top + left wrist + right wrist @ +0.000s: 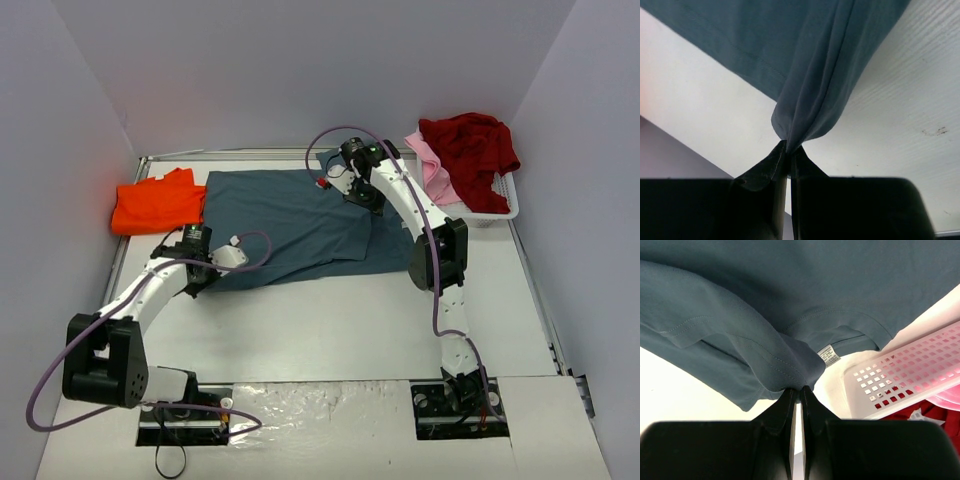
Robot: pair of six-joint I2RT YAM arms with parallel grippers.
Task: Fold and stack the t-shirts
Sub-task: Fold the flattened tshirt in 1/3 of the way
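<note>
A slate blue-grey t-shirt [290, 225] lies spread across the middle of the table. My left gripper [205, 268] is shut on its near left corner, and the left wrist view shows that cloth [805, 75] bunched into the left gripper [789, 145]. My right gripper [352, 185] is shut on the far right edge by the collar; the right wrist view has the blue-grey t-shirt [765, 310] pinched in the right gripper [799, 389], its white label [828, 356] close by. A folded bright orange t-shirt [158, 203] rests at the far left. A dark red t-shirt [470, 150] and a pale pink t-shirt [432, 165] sit in the basket.
A white plastic basket [497, 211] stands at the far right corner, its perforated wall [905, 375] close to my right gripper. Grey walls enclose the table on the left, back and right. The arm bases sit at the near edge.
</note>
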